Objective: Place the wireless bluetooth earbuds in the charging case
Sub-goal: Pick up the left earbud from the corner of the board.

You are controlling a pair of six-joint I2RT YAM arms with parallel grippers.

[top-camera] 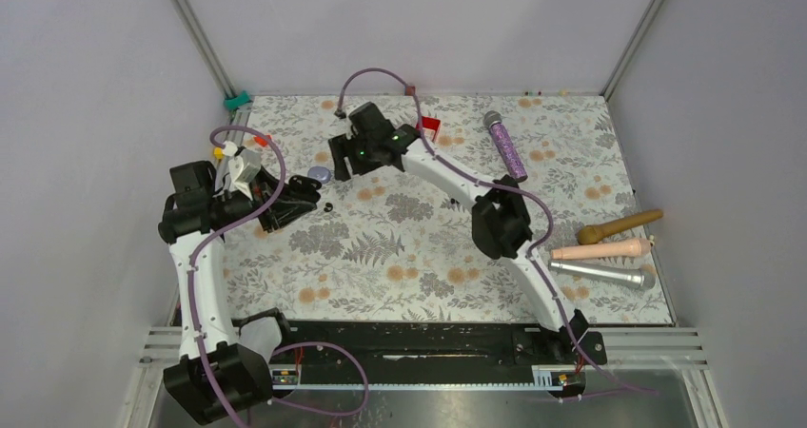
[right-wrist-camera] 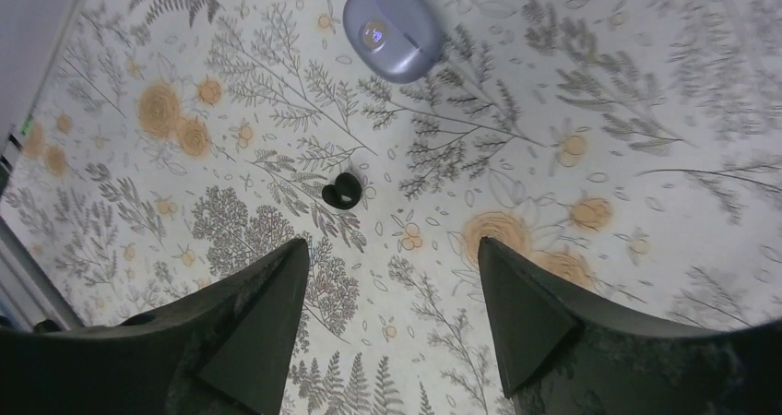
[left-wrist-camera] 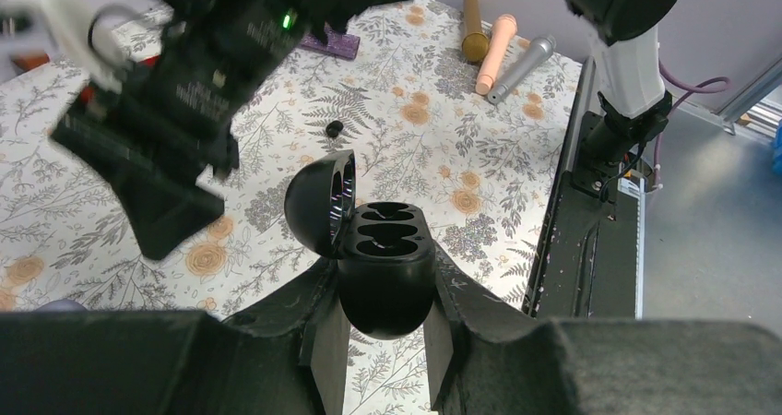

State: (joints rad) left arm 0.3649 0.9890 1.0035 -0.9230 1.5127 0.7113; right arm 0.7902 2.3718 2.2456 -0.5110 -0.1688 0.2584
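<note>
Black case (left-wrist-camera: 385,277), lid open, clamped in left gripper (left-wrist-camera: 383,327).
One earbud (right-wrist-camera: 342,191) lies loose on table (right-wrist-camera: 572,111), just ahead of wide-spread right gripper (right-wrist-camera: 392,249); lavender pebble (right-wrist-camera: 394,28) lies beyond.

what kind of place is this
Probably a robot lab test cell: left arm and right arm bolted to a rail at the edge of a flower-patterned table, boxed in by plain grey walls and metal frame posts.

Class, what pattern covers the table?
Grey ferns and leaves with orange flowers on white; the table shows best in the right wrist view.
</note>
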